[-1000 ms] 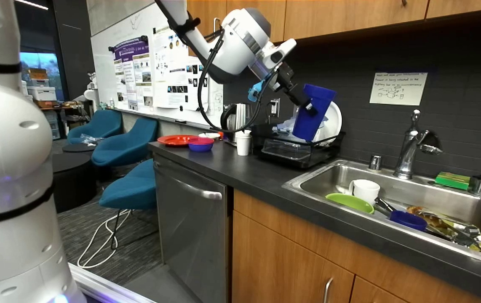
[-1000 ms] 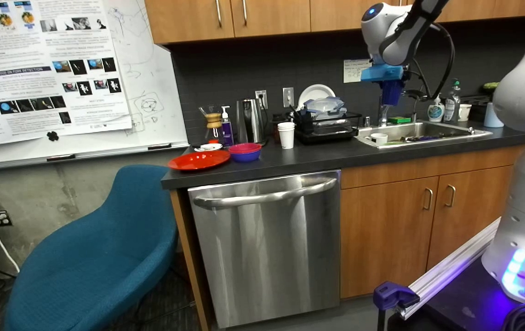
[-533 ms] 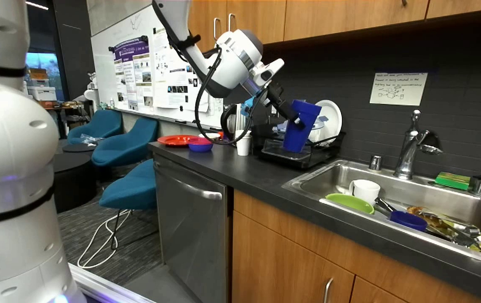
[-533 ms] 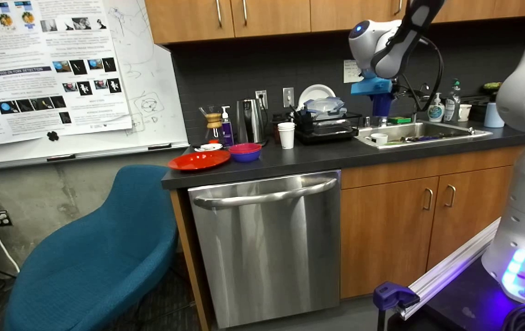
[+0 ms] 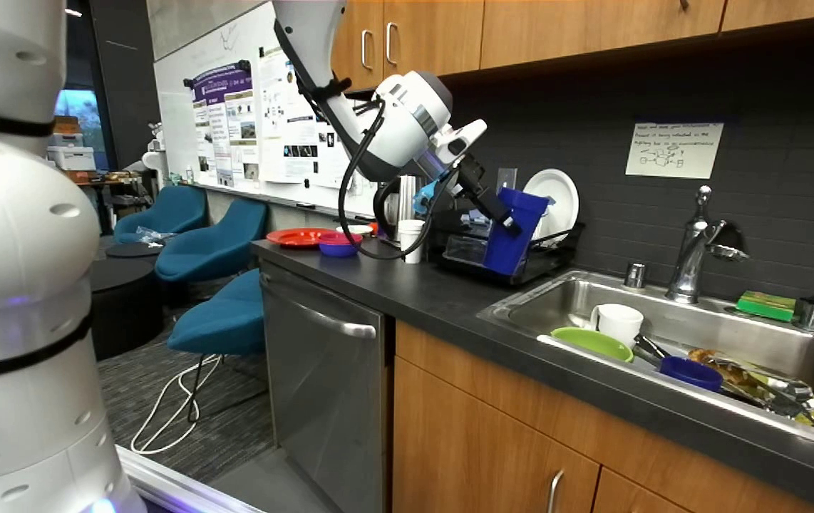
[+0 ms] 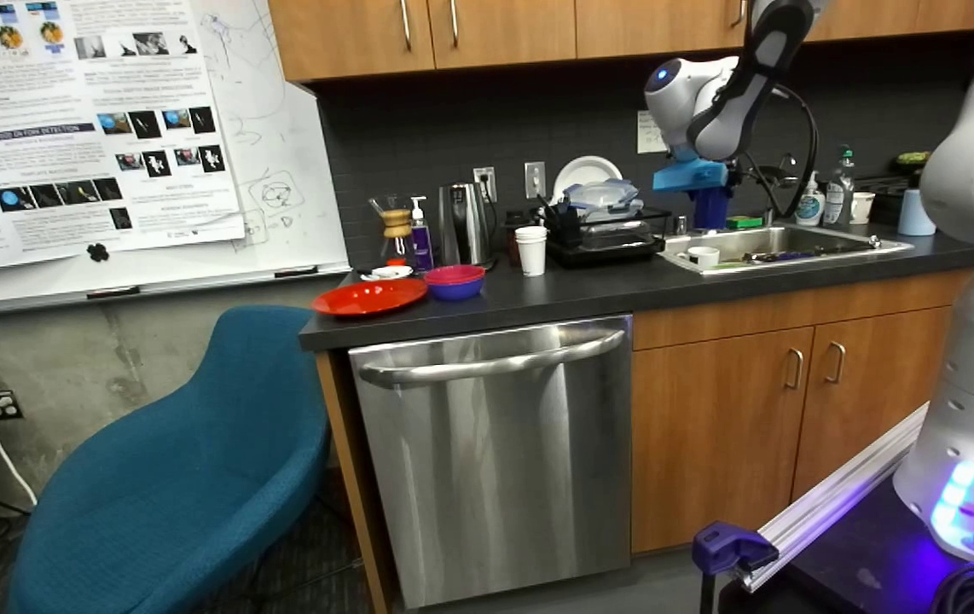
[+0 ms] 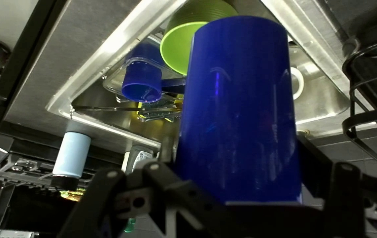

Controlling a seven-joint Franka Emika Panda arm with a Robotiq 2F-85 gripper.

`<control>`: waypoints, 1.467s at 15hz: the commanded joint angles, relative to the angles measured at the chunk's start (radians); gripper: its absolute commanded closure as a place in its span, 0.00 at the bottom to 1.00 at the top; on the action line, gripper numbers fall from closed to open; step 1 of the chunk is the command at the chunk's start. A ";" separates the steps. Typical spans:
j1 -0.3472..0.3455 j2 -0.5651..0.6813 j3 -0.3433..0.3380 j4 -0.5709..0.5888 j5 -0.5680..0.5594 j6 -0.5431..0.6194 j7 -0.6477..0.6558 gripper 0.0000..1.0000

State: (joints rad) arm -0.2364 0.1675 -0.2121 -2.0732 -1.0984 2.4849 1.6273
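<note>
You have one tall blue cup (image 7: 239,109) clamped between your fingers (image 5: 498,211), tilted in the air near the sink (image 5: 749,345). In an exterior view, a gap shows between it and the single black dish rack (image 6: 606,254), which holds a white plate (image 6: 576,175). Inside the sink you can count one white mug (image 5: 619,324), one green bowl (image 5: 592,343) and one smaller blue cup (image 5: 691,372). Past the rack sit one red plate (image 6: 370,298), two nested bowls (image 6: 455,290) and a stack of white cups (image 6: 531,254). A narrow strip of counter (image 5: 507,345) separates the sink's near rim from the front edge.
</note>
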 commanded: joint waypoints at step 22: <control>0.010 0.234 -0.075 0.188 0.091 0.068 0.012 0.40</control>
State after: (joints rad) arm -0.2361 0.3747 -0.2722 -1.8993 -1.0121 2.5345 1.6280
